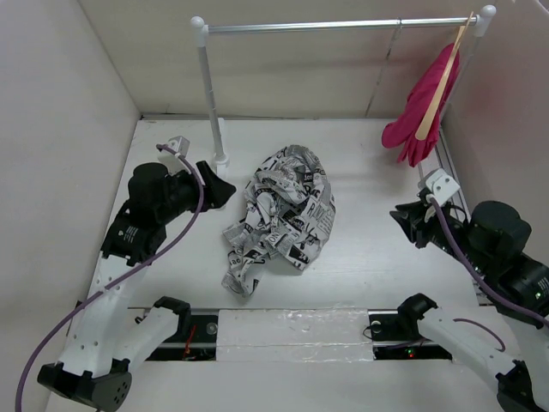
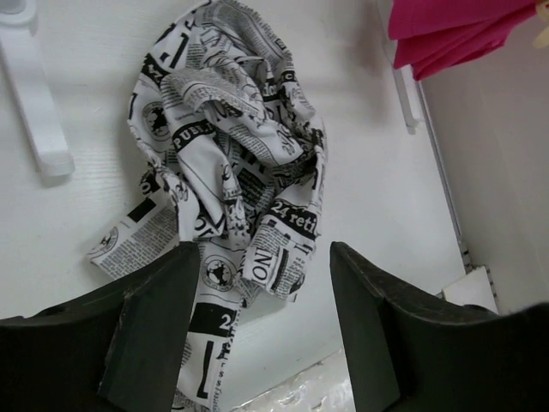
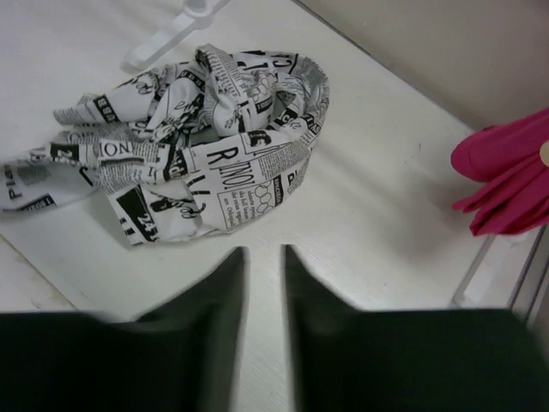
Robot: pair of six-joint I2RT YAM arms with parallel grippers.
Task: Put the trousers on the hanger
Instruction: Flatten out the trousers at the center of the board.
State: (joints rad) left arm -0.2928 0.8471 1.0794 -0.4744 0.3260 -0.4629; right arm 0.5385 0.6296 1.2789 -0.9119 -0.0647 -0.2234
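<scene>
The trousers [image 1: 281,215] lie in a crumpled heap in the middle of the table, white cloth with black newspaper print; they also show in the left wrist view [image 2: 232,163] and the right wrist view [image 3: 197,137]. My left gripper [image 1: 225,190] hovers at the heap's left edge, wide open [image 2: 264,249], with the cloth well below its fingers and nothing held. My right gripper [image 1: 401,215] is to the right of the heap, apart from it, its jaws only narrowly open [image 3: 264,251] and empty. I cannot make out the grey wire hanger in any view.
A metal rail [image 1: 343,26] spans the back on white posts; the left post [image 1: 210,94] stands to the left of the heap. A pink garment [image 1: 420,112] hangs on a pale wooden hanger [image 1: 442,81] at the rail's right end. Walls enclose the table on three sides.
</scene>
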